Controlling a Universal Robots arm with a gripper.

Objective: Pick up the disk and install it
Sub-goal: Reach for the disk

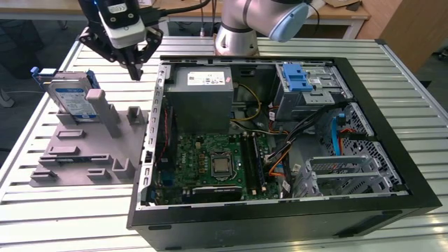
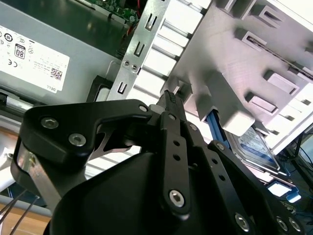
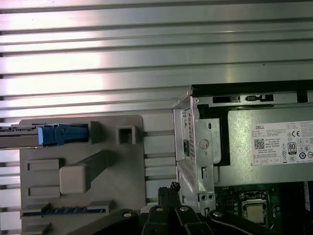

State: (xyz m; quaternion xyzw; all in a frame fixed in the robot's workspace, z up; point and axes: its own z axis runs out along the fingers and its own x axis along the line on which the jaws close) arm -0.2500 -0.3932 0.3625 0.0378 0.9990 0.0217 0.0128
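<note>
Your gripper [image 1: 137, 72] hangs with its fingers pressed together to a point and nothing between them. In the second wrist view the tips seem to meet as well, though the angle there is poor. It hovers over the slatted table [image 1: 70, 215], above the gap between the grey holder [image 1: 84, 152] and the open computer case [image 1: 280, 226], near the case corner by the power supply [image 1: 203, 100]. The disk [image 1: 72, 100] stands on edge in the holder's far slot, framed in its blue carrier. It is on the exterior view's left of the gripper and apart from it. The blue-latched drive cage [image 1: 306, 86] sits inside the case, well apart from the disk.
</note>
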